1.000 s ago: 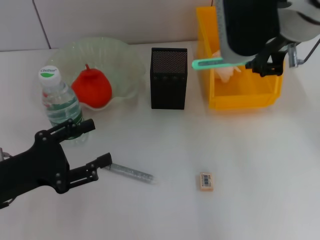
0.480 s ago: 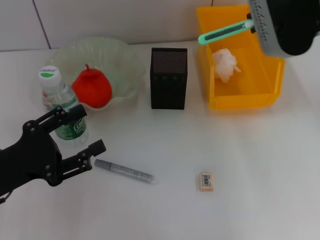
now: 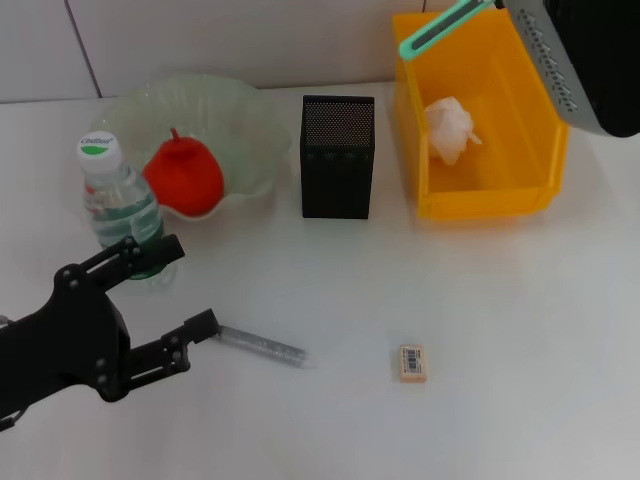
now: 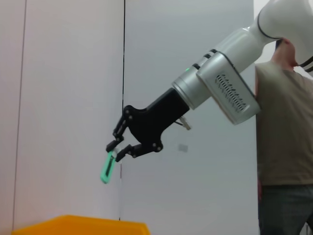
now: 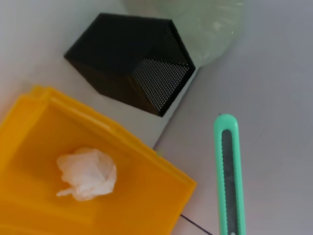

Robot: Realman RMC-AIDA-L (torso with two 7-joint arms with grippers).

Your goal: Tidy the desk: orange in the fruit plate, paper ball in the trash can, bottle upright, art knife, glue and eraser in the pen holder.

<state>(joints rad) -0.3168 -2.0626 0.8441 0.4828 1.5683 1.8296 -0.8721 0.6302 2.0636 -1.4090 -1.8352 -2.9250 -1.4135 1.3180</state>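
My right gripper (image 4: 115, 152) is shut on the mint-green art knife (image 3: 440, 27), holding it high over the back of the yellow trash can (image 3: 485, 203). The paper ball (image 3: 450, 128) lies inside the can. In the right wrist view the art knife (image 5: 227, 176) hangs to the right of the yellow trash can. My left gripper (image 3: 195, 284) stands open over the desk, its lower finger hiding the end of the grey glue (image 3: 262, 346). The bottle (image 3: 120, 205) stands upright. The orange (image 3: 185, 175) rests in the fruit plate (image 3: 235, 100). The eraser (image 3: 412, 362) lies on the desk.
The pen holder (image 3: 338, 155) stands between the fruit plate and the trash can. A person stands in the background of the left wrist view. The white desk (image 3: 520, 330) stretches bare to the right of the eraser.
My right arm has lifted the art knife up and back, from beside the trash can's front to high above its rear. My left gripper rose slightly.
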